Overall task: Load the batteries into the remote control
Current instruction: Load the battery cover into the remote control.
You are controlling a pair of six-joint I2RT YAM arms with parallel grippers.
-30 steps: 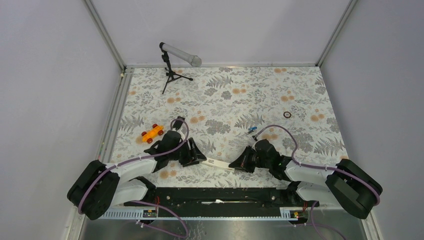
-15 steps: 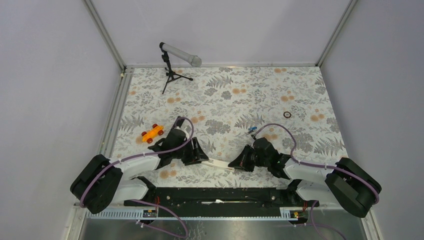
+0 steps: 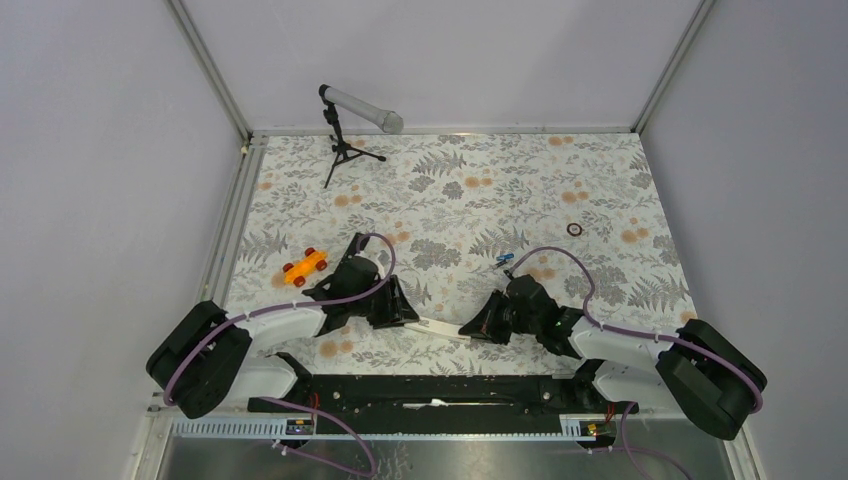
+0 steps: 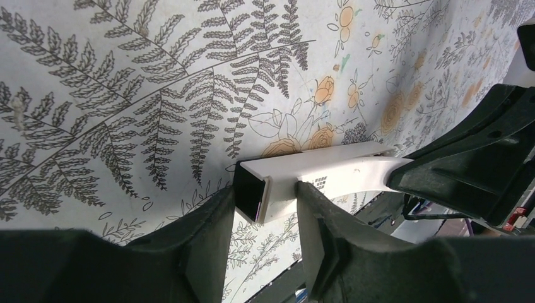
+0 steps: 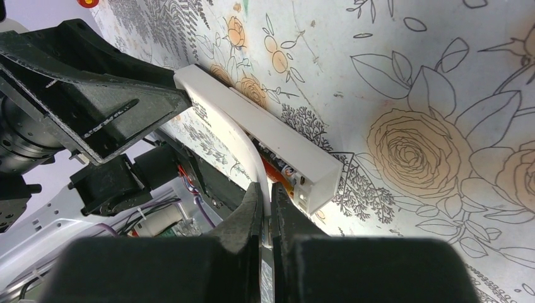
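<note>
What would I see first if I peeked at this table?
A white remote near the front edge, with the black left pincer around one end and the right pincer pinching its thin lid. Then the orange toy car on the left and the microphone at the back.

Right claw (image 5: 266, 189) pinches a thin white strip (image 5: 249, 151) curving from the remote (image 5: 303, 161).

White surface (image 3: 600, 180) patterned with grey ferns and orange blooms. The remote control (image 3: 440, 329) is white; left of it, an orange toy car (image 3: 305, 267), red-wheeled.
</note>
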